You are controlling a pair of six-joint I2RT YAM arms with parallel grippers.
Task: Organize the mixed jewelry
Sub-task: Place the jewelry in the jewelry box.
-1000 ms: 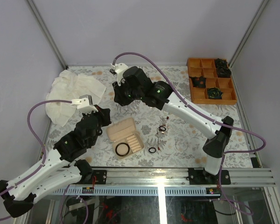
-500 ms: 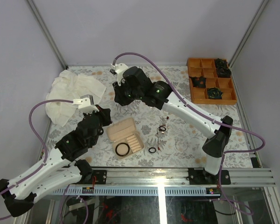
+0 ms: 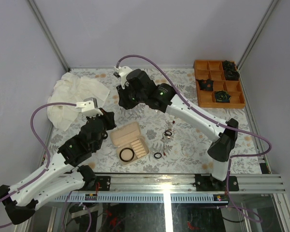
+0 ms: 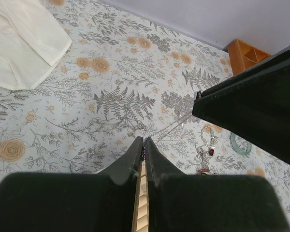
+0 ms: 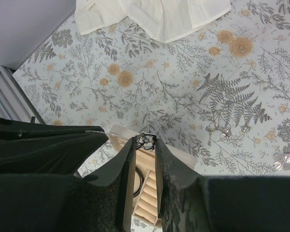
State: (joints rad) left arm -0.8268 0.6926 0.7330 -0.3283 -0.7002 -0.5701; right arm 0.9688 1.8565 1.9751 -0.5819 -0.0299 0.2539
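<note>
— How far along is the sorting?

— Early, I'd judge. One black ring (image 3: 126, 154) lies in the near left part of the open beige jewelry box (image 3: 135, 135). I see nothing else put away.

— And what is left?

— Most of it, loose on the floral table (image 3: 203, 145). A small jewelry cluster (image 3: 168, 134) sits just right of the box. A second black ring (image 3: 157, 155) lies on the near side of that cluster. The left wrist view shows a pale teal bracelet (image 4: 240, 145) beside the cluster. The right wrist view shows silvery earrings (image 5: 217, 128) lying apart from the box.

— The claws?

— The left gripper (image 4: 144, 141) is pinched closed by the box's far left edge. A thin chain (image 4: 166, 129) seems to run from its tips toward the right arm. The right gripper (image 5: 145, 143) is raised over the box's far side and nips a small dark lacy piece (image 5: 146, 139) between its fingertips. I cannot tell whether that piece belongs to the chain.

— So this piece is next for the box?

— Likely. It must be lowered in without snagging.

— The orange tray (image 3: 214, 64)?

— Far right, well apart from both grippers. A white cloth (image 3: 77, 94) lies far left.
</note>
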